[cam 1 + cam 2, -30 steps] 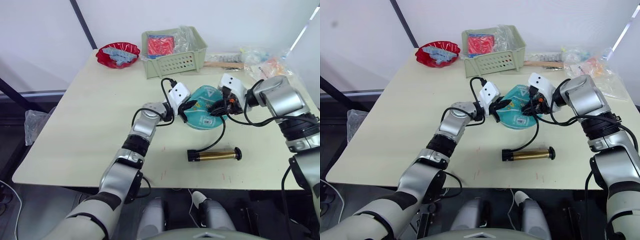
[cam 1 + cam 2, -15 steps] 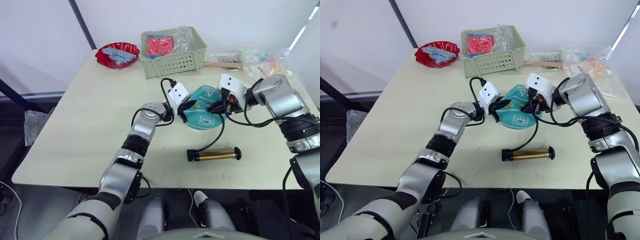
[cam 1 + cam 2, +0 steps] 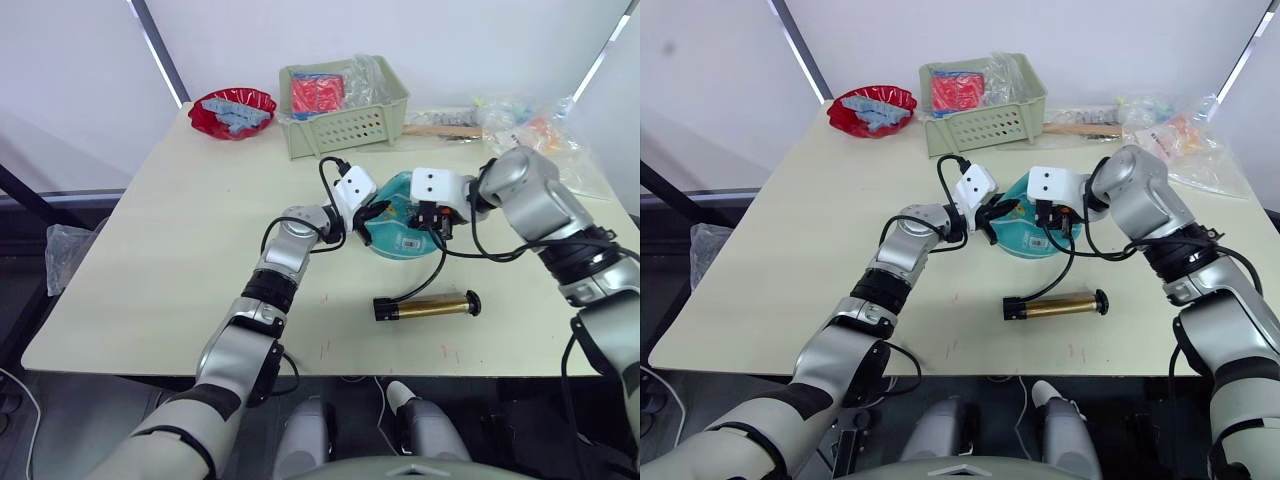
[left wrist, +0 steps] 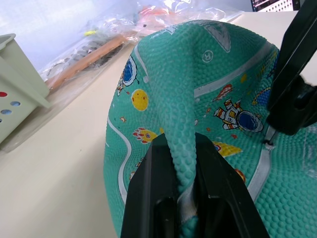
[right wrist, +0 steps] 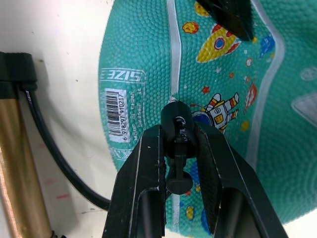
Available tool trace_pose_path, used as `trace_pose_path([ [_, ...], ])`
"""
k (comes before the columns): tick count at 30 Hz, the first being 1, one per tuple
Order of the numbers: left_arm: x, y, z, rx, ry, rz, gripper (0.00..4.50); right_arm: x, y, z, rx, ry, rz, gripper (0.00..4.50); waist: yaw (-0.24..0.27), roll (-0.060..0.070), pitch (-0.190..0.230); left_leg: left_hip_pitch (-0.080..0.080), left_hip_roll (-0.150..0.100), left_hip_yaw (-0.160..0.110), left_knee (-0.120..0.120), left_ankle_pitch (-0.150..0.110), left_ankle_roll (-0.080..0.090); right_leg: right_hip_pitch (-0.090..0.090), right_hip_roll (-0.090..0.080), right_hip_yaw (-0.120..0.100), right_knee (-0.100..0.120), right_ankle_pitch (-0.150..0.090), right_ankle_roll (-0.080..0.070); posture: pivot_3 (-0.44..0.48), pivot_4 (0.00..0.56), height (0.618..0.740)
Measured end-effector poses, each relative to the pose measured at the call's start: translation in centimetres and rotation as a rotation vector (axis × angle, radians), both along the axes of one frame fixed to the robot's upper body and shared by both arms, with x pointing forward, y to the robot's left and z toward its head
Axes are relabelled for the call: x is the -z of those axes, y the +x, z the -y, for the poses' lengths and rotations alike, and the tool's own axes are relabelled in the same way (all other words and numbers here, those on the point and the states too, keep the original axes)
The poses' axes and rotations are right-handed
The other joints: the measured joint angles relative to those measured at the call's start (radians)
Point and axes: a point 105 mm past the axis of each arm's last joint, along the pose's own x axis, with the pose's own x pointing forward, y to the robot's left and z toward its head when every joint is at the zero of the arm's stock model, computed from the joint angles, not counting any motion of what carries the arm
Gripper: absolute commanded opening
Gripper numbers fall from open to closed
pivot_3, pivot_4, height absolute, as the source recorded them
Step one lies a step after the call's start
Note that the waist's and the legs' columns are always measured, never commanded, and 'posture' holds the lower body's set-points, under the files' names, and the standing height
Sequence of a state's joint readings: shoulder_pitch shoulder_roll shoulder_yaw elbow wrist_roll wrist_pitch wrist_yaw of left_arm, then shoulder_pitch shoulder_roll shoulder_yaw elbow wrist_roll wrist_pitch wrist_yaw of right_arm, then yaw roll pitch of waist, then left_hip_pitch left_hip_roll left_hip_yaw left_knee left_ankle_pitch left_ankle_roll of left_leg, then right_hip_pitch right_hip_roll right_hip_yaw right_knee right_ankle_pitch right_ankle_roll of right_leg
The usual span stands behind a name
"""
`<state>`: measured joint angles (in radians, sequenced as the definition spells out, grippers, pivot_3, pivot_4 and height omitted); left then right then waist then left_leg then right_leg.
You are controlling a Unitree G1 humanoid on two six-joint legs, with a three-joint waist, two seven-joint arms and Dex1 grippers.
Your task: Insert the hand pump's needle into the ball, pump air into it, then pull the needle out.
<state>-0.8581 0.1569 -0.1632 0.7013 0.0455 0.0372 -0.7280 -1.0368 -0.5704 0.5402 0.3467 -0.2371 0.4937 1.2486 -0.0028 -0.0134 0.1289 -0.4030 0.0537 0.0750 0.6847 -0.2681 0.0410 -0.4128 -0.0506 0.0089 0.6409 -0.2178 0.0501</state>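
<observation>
Swinging over the ball (image 3: pixel 403 225) mid-table, right tool (image 5: pixel 177 148) clamps the needle (image 4: pixel 268 136) at its skin while left tool (image 4: pixel 179 173) pinches a fold; insertion step, needing a straight push.

Two head cameras looked down and forward from high up over the table (image 3: pixel 150 250), and both saw the same scene from far off. Each wrist camera looked along its own gripper, very close to the ball (image 4: pixel 208 84). All four views shared the ball.
</observation>
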Motion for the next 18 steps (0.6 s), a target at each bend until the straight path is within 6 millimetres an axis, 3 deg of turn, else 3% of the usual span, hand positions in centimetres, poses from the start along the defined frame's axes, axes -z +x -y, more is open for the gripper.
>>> trace_pose_path([
  [18, 1.1, 0.5, -1.0, -0.064, 0.009, -0.048, 0.00, 3.2, 1.3, -1.5, -0.014, -0.065, -0.007, 0.34, -0.018, -0.015, -0.025, 0.014, 0.002, -0.001, -0.004, 0.000, 0.000, 0.006, 0.000, 0.003, 0.001, -0.002, -0.004, 0.000, 0.150, 0.738],
])
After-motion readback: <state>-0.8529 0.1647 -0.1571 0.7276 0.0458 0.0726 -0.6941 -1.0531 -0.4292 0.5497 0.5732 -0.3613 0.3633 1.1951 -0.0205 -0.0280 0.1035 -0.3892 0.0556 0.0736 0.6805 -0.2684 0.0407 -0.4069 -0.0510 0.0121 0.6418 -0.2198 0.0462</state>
